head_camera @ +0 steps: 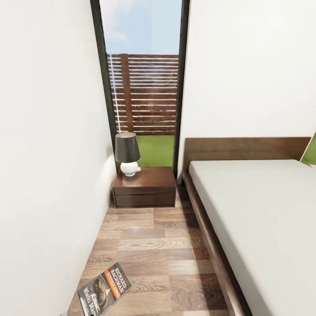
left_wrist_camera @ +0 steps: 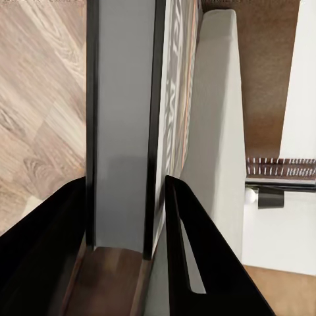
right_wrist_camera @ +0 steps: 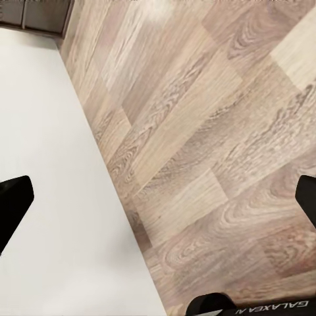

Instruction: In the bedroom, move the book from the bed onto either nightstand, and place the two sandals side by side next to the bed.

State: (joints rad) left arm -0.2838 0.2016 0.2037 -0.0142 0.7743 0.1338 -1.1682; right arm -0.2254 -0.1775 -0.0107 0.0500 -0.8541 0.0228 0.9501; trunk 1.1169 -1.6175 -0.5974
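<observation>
The book (head_camera: 104, 289), clamped edge-on between the left gripper (left_wrist_camera: 125, 217) fingers, is off the bed (head_camera: 263, 210) but well short of the nightstand (head_camera: 145, 186). The right gripper (right_wrist_camera: 158, 197) hangs spread and empty over floor beside the bed; placing the book and both sandals remains.

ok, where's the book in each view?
Head view: the book sits bottom left, cover facing up.
Left wrist view: edge-on, centre, between the left gripper fingers.
Right wrist view: wood-plank floor to match on.
Shared landmark: that floor.

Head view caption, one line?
Book held low, nightstand with lamp ahead beside bed.
</observation>
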